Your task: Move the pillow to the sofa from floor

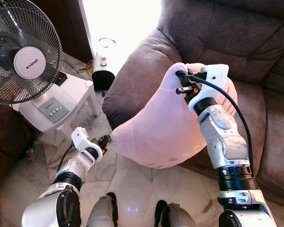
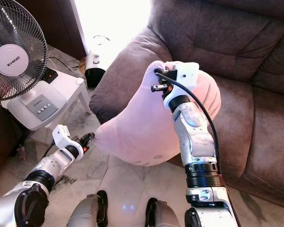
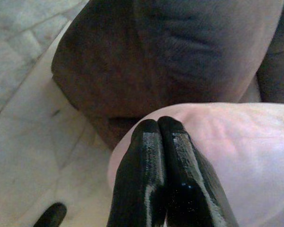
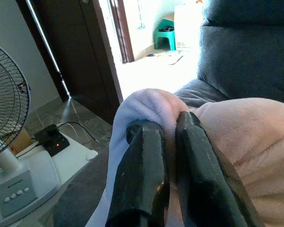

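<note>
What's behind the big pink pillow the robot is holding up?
Behind the pink pillow is the brown sofa: its armrest, backrest and part of the seat show around it. The seat's front edge right behind the pillow is covered, so anything lying there can't be seen.

The pale pink pillow (image 1: 156, 127) is plump, soft and lifted. One top corner is pinched between the right gripper's (image 4: 173, 130) fingers; its low corner sits at the left gripper's (image 3: 158, 127) tips.

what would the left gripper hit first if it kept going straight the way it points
The left gripper points at the pillow's low corner, probably the first thing met, though depth is unclear.
</note>
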`<state>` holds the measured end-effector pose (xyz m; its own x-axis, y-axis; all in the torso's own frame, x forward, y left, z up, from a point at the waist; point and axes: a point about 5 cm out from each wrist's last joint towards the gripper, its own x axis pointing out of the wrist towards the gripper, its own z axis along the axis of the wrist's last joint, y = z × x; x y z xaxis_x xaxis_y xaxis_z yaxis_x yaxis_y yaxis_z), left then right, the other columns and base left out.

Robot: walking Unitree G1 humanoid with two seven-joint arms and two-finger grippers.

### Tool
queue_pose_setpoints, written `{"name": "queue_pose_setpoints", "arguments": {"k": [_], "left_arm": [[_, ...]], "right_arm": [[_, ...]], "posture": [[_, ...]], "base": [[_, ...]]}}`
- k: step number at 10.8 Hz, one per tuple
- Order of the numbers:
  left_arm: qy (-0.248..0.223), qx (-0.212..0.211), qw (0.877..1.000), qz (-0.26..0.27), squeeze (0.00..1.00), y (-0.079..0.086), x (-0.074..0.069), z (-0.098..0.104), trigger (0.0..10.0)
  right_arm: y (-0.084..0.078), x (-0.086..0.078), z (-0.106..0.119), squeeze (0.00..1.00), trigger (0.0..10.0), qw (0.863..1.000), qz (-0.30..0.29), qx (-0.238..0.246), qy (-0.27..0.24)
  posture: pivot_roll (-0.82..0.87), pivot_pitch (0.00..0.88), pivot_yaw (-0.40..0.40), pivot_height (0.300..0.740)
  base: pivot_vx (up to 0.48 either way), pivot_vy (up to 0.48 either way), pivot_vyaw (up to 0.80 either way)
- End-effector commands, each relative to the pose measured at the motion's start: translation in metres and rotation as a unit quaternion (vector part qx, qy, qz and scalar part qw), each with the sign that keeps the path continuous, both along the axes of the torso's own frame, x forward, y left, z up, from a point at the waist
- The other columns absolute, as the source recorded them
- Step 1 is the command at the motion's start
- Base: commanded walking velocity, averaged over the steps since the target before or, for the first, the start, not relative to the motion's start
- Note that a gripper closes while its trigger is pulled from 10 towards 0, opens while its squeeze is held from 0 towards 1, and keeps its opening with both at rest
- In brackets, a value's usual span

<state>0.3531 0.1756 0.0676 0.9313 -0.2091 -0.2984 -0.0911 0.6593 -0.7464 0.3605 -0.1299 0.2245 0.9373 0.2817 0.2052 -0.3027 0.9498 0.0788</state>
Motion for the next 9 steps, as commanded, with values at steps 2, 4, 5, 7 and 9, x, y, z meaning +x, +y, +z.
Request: {"name": "queue_pose_setpoints", "arguments": {"k": [2, 4, 5, 7, 9], "left_arm": [[0.003, -0.003, 1.000, -0.003, 0.00, 0.001, -0.008, -0.009, 0.0], [-0.037, 0.074, 0.996, -0.020, 0.00, 0.004, -0.007, -0.001, 10.0], [-0.093, 0.116, 0.989, -0.016, 1.00, 0.014, -0.009, 0.009, 10.0], [-0.135, 0.159, 0.975, -0.075, 1.00, 0.027, -0.019, 0.010, 10.0], [-0.135, 0.173, 0.966, -0.135, 1.00, 0.028, -0.023, 0.006, 10.0]], "right_arm": [[0.004, -0.001, 0.018, 0.00, 10.0, 0.999, 0.009, 0.016, -0.043], [0.004, -0.001, 0.016, 0.00, 10.0, 0.999, 0.009, 0.016, -0.043], [0.004, -0.001, 0.013, 0.00, 10.0, 0.999, 0.009, 0.016, -0.040], [0.004, -0.002, 0.012, 0.00, 10.0, 0.999, 0.009, 0.015, -0.038], [0.000, -0.003, 0.010, 0.00, 10.0, 0.999, 0.008, 0.012, -0.035]], "posture": [[0.09, 0.252, -0.037, 0.704], [0.09, 0.249, -0.032, 0.704], [0.09, 0.247, -0.031, 0.704], [0.09, 0.252, -0.036, 0.704], [0.09, 0.263, -0.040, 0.704]], "base": [[0.000, 0.000, 0.00], [0.000, 0.000, 0.00], [0.000, 0.000, 0.00], [0.000, 0.000, 0.00], [0.000, 0.000, 0.00]]}}
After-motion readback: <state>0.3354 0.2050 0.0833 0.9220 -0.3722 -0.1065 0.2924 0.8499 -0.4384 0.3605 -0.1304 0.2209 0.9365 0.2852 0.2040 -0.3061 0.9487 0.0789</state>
